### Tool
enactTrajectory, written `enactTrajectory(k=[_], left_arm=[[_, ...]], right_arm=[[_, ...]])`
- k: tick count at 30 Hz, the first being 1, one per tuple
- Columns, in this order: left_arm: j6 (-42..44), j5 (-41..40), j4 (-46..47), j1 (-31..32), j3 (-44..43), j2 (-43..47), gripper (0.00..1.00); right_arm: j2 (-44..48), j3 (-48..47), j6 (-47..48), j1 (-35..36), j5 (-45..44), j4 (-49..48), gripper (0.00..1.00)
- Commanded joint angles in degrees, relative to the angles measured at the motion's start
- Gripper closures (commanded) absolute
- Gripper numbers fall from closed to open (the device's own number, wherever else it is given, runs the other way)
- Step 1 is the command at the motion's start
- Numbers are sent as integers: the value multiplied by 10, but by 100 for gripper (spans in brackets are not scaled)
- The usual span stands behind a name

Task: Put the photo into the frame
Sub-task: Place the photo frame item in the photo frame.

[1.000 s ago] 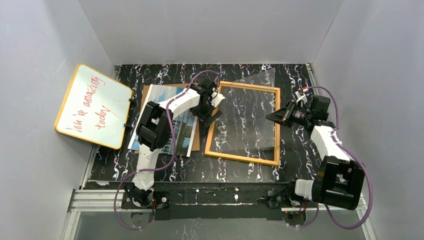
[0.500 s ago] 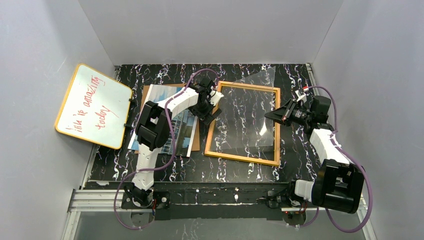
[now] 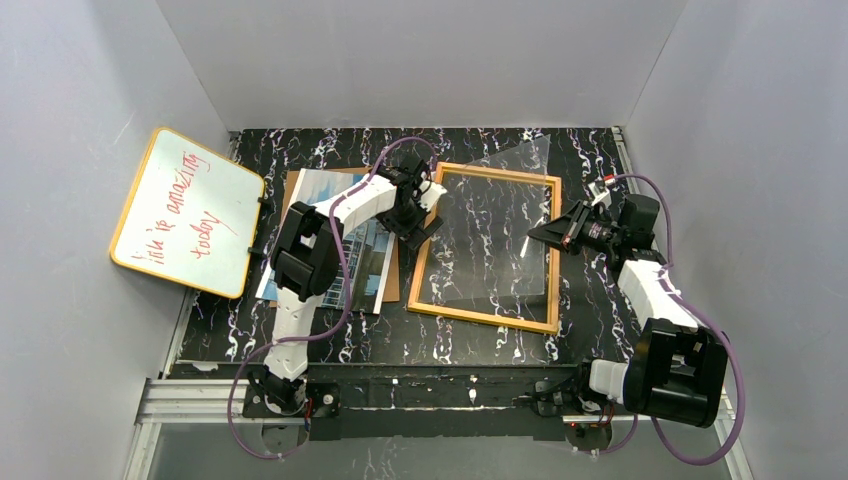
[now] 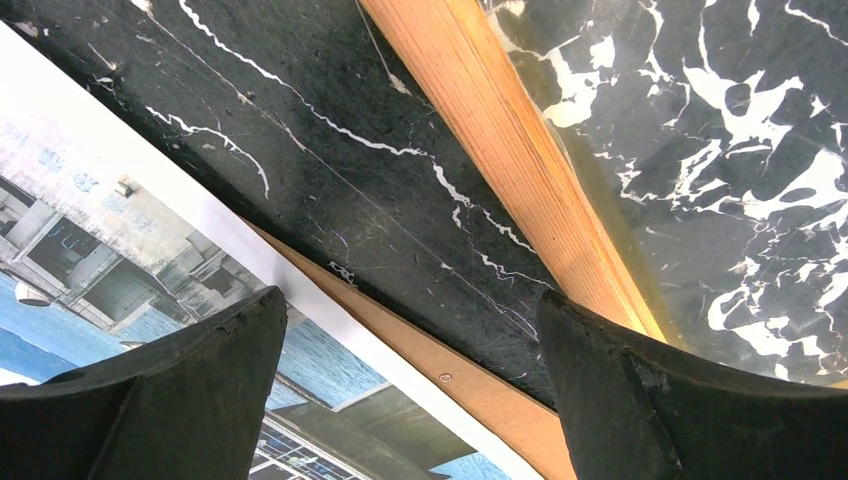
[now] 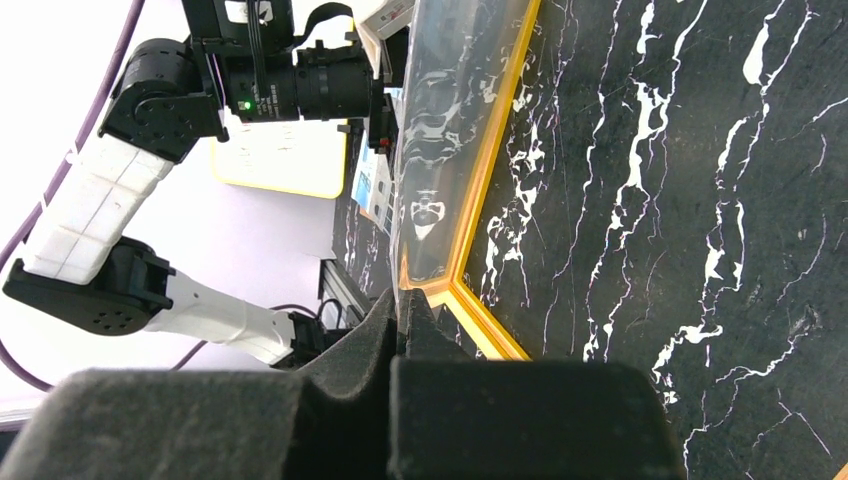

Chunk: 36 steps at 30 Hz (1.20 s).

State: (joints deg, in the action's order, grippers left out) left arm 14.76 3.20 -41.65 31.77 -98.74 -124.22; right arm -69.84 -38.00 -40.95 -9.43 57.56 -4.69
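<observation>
the right end effector (image 5: 400, 312) is closed flat on the right edge of the clear pane (image 3: 490, 235) and holds this edge up. the pane therefore stands tilted over the frame (image 3: 485, 316), with its left edge down near the frame's left bar. the grip is only on a thin, smooth edge. if the sheet slides out of the fingers, it can drop back into the frame and close the opening, or jump out of it. if the arm lifts more, the low edge may push the frame along the tabletop (image 3: 330, 142).

the left end effector (image 4: 410, 345) is wide open and holds nothing. it hangs low over the strip of dark tabletop between the frame's left bar and the photo (image 4: 110, 230). the photo lies face up to the left of the frame, on the brown backing board (image 4: 480, 405), and is not yet in the frame. i judge the photo hard to pick up because it is thin and flat. the fingers may slide over it, take the board together with it, or bend the print. an open finger can also knock the frame's bar, which is just beside.
</observation>
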Motion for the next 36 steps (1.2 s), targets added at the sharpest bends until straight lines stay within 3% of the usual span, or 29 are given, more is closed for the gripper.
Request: enactTrajectory(k=[1,17,24,27,36], left_arm=[[-4,6,-10,-3,-9,3,7],[-2,1,-16,-4,-9,0,8],[1,-1,-16,-4,-8,7,8],[3,-2,-16,-4,-8,10,8],[7,-3,-15,-4,-2,12,8]], right_arm=[[9,-2,22,16,29,-23,99],[4,3,31,30,14,-29,99],[-16,-14,93,29,-62,87,99],[-14,-7,106,30,-94,100,95],[-40,15,82,30,-74,35,85]])
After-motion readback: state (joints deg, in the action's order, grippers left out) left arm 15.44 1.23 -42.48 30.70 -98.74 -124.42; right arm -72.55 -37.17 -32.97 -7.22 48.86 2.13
